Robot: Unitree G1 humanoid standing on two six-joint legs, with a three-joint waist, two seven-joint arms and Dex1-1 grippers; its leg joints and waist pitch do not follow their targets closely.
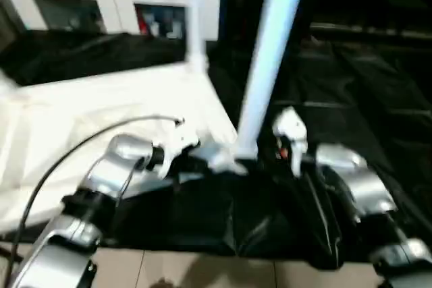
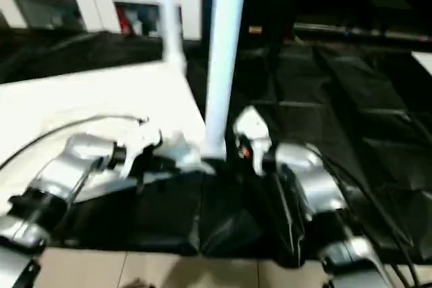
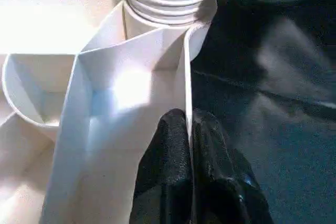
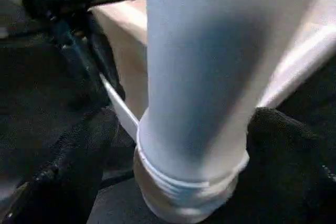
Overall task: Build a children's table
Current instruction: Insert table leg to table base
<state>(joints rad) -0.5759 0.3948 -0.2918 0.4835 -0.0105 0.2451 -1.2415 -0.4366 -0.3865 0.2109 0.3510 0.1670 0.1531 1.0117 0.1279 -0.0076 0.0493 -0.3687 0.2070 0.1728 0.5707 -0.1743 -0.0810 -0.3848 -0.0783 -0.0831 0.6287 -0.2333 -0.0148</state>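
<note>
The leg [image 1: 270, 59] stands upright in the top's [image 1: 101, 119] near corner socket — right gripper [image 4: 194, 145] open around its threaded base, left gripper [image 3: 190, 150] clenched on the top's rim alongside.

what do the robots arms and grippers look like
Both forearms are rounded silver metal shells with black joints. The left arm has a thin black cable looping over it. The right arm carries a white housing with a small red-orange mark near its wrist. Each gripper's fingers are black, rounded and matte.
</note>
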